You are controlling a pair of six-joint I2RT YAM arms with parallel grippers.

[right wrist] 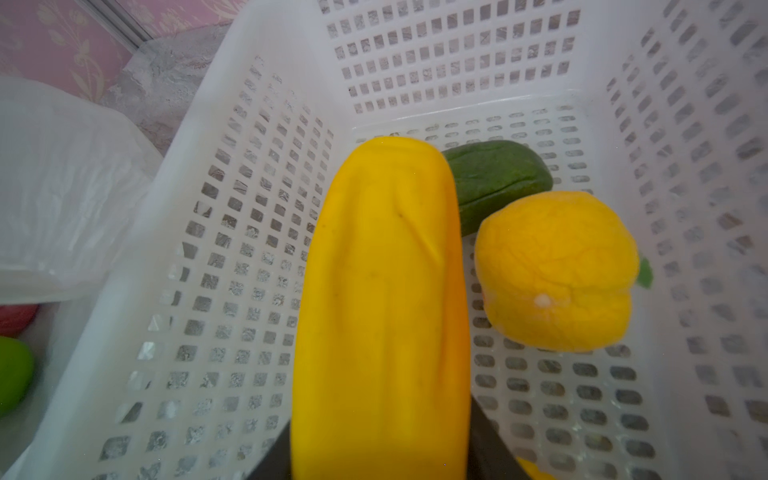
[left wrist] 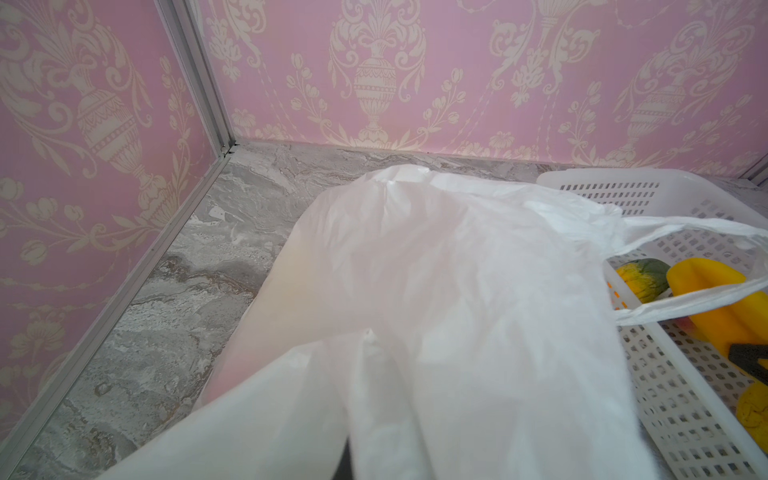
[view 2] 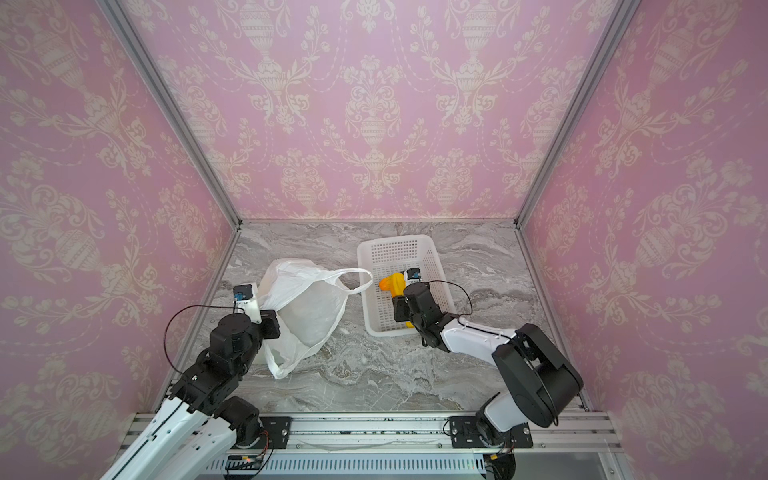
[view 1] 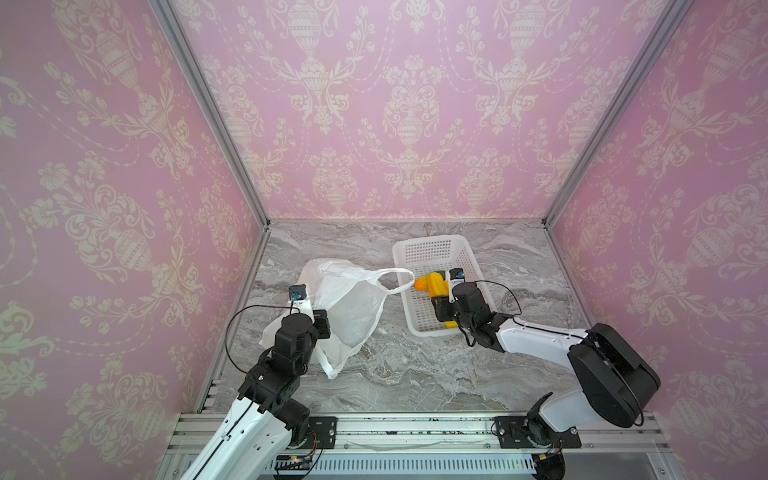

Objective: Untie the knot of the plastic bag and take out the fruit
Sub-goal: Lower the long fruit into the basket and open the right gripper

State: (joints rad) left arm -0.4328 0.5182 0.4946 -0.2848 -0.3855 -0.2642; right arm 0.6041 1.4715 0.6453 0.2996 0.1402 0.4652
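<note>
The plastic bag (view 1: pixel 349 299) lies crumpled at 9 o'clock on the marble table (view 1: pixel 415 374) in both top views, its two handles apart as loose loops. The left gripper (view 1: pixel 323 321) meets the bag at its 8 o'clock edge, jaws together and clamped on the film. In the left wrist view the bag (left wrist: pixel 436 270) spreads out from the hidden fingers and fills most of the picture. One handle loop (view 1: pixel 399 280) stretches toward 3 o'clock and reaches over the rim of the white basket (view 1: pixel 419 328), which stands just beside the bag at its 3 o'clock. The other handle (view 1: pixel 332 368) hangs toward 6 o'clock onto the table. In the right wrist view a red piece (right wrist: pixel 16 318) and a green piece (right wrist: pixel 12 374) show by the bag's film, outside the basket's wall. Inside the basket lie an orange-and-green fruit (left wrist: pixel 642 278) and a round orange-yellow fruit (right wrist: pixel 557 270). The right gripper (right wrist: pixel 382 428) reaches in from 4 o'clock with a long yellow fruit (right wrist: pixel 386 270) between its fingers (right wrist: pixel 490 444), the fruit pointing toward 10 o'clock. The fingers lie against both its sides, but I cannot tell whether they press it.
</note>
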